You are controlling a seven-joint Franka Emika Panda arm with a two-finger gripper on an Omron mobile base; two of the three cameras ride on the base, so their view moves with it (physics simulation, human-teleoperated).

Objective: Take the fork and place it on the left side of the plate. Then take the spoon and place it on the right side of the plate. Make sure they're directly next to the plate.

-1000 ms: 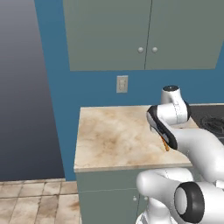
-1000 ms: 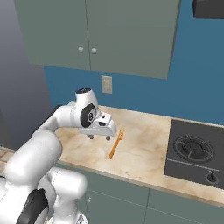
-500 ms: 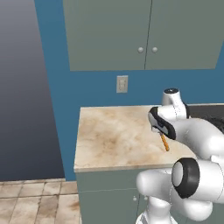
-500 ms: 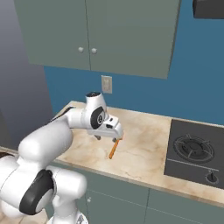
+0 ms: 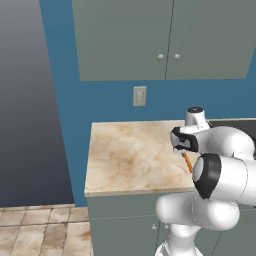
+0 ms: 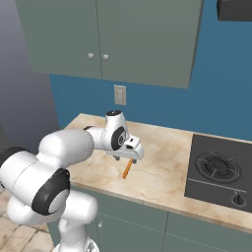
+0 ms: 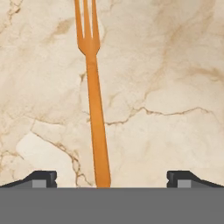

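- Plainly, the fork [image 7: 95,109] lies flat on the counter [image 5: 130,160], near its front edge, its long axis running straight away from the hand — tines far, handle end nearest.
- In the hand view the gripper [image 7: 111,177] hovers above that handle end, jaws spread wide and empty, one fingertip well to each side; the handle sits slightly left of centre.
- The fork [image 6: 127,169] lies below the gripper [image 6: 132,153], left of the stove [image 6: 219,172].
- Count — one fork, one gripper.
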